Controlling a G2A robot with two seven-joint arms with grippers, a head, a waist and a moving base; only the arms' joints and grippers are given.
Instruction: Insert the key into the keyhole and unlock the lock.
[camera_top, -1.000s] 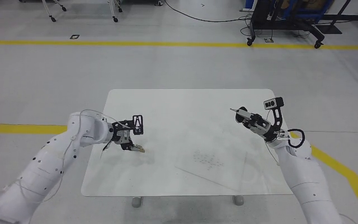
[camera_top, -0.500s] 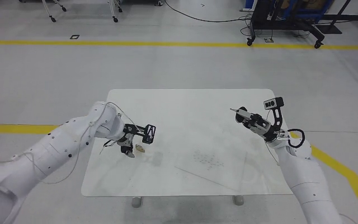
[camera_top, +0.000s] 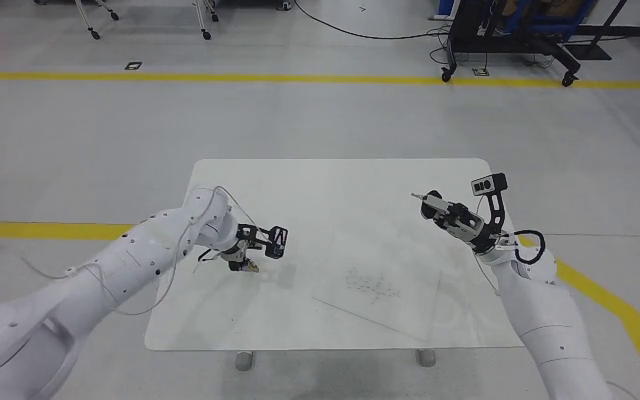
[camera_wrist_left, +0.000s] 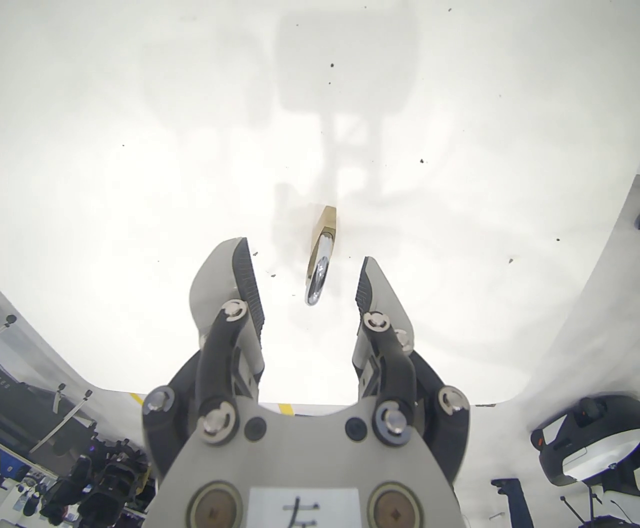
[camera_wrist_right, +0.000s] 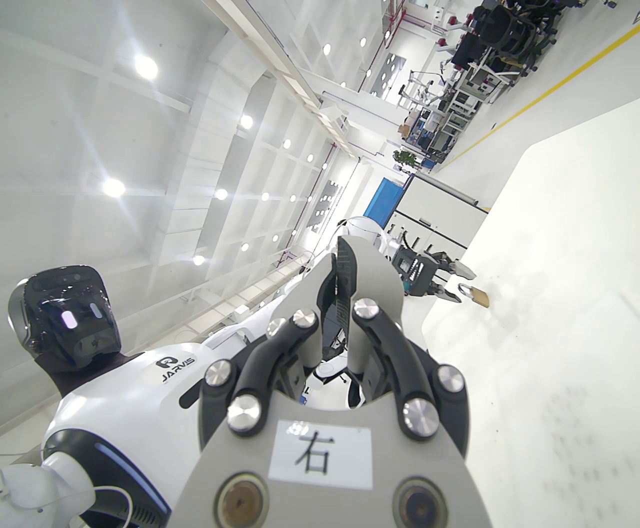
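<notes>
Lighting's super bright and flat, all coming from overhead. Past the right gripper (camera_wrist_right: 345, 250) the ceiling lights (camera_wrist_right: 114, 187) blow out with starry flare streaks. Ahead of the left gripper (camera_wrist_left: 304, 250) the table (camera_wrist_left: 150, 150) is washed out almost to glare. The lock (camera_wrist_left: 320, 255) gets a hot glint on its shackle and only a faint soft shadow beside it. Heavy fisheye too: the table edge bends hard on either side of that gripper.

We're looking in on a big robotics lab or factory hall: yellow lines (camera_top: 300, 77) are running across the pale floor (camera_top: 120, 140), a wheeled rack (camera_top: 512, 45) is standing beyond the white worktop (camera_top: 330, 190), and ceiling lights (camera_wrist_right: 114, 187) are glowing high overhead.
</notes>
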